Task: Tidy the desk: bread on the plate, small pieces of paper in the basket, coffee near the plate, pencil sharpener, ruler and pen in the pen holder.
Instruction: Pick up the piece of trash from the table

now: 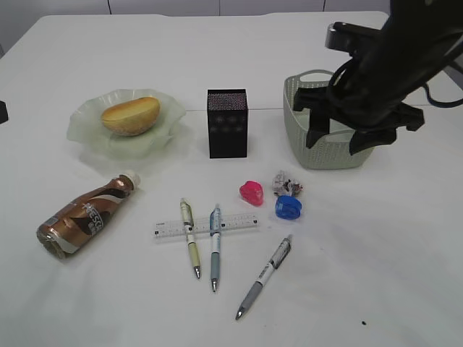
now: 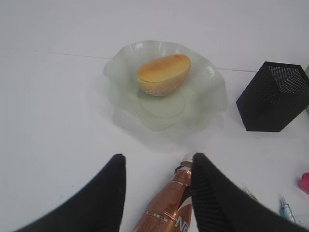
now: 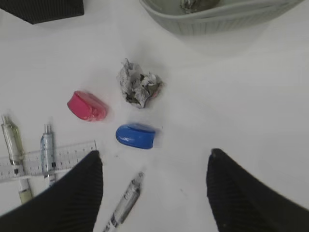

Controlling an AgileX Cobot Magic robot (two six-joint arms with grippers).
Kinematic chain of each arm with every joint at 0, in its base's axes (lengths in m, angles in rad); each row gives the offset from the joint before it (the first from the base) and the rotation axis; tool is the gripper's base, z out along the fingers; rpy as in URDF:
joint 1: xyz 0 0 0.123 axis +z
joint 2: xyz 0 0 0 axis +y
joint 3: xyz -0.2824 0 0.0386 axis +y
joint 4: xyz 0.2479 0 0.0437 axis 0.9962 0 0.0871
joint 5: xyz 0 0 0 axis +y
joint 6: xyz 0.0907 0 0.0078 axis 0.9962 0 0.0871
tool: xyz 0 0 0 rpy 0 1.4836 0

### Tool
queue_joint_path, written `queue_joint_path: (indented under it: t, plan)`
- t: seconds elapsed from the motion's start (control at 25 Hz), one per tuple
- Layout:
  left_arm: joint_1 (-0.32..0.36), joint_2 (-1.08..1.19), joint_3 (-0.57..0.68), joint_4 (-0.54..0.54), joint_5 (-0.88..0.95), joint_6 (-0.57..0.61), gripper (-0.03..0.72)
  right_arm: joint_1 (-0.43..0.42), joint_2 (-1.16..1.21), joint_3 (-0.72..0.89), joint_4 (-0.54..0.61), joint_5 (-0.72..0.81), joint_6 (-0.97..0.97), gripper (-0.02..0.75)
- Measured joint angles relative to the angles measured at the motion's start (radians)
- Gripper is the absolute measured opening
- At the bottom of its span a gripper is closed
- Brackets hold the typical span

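1. Right end effector (image 1: 353, 141) hangs with its jaws spread and nothing between them, just in front of the basket (image 1: 318, 155); the left end effector (image 2: 157, 169) is parted too, grasping nothing, poised high up, off to the left of the coffee bottle (image 2: 169, 208).
2. Bread (image 1: 130, 116) already sits on the plate (image 1: 87, 130). One crumpled paper (image 3: 139, 88) lies on the tabletop (image 1: 376, 253) between basket and blue pencil sharpener (image 3: 135, 136); another scrap seems to lie inside the basket.
3. Risk, as I see it: the paper sits close to the blue sharpener and the pink sharpener (image 3: 87, 106), so a wide descent could nudge either one away or pinch it along with the paper.
4. The bottle lies on its side and looks likely to roll if gripped off-centre.
5. Two pens (image 1: 192, 238) lie across the ruler (image 1: 239, 223), so lifting the ruler first could scatter them; a third pen (image 1: 264, 278) lies apart. The pen holder (image 1: 227, 123) stands upright.
6. The tabletop is plain white and smooth, with a pale wall behind.
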Motion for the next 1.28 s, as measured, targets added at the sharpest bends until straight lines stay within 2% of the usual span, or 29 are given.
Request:
queue_joint_path:
  t: [0.24, 0.4, 0.64, 0.88, 1.28]
  plan:
    - [0.0, 0.0, 0.0, 0.0, 0.0, 0.0, 0.326, 0.101, 0.056, -0.002, -0.218, -0.107, 0.255, 0.522]
    - [0.0, 0.0, 0.0, 0.0, 0.0, 0.0, 0.326, 0.111, 0.112, -0.003, -0.274, -0.133, 0.303, 0.522]
    - [0.0, 0.0, 0.0, 0.0, 0.002, 0.0, 0.326, 0.115, 0.18, -0.018, -0.297, -0.187, 0.173, 0.522]
    - [0.0, 0.0, 0.0, 0.0, 0.002, 0.0, 0.326, 0.115, 0.18, -0.022, -0.409, -0.196, 0.117, 0.52]
    - [0.0, 0.0, 0.0, 0.002, 0.002, 0.0, 0.326, 0.115, 0.18, -0.022, -0.416, -0.207, -0.016, 0.463]
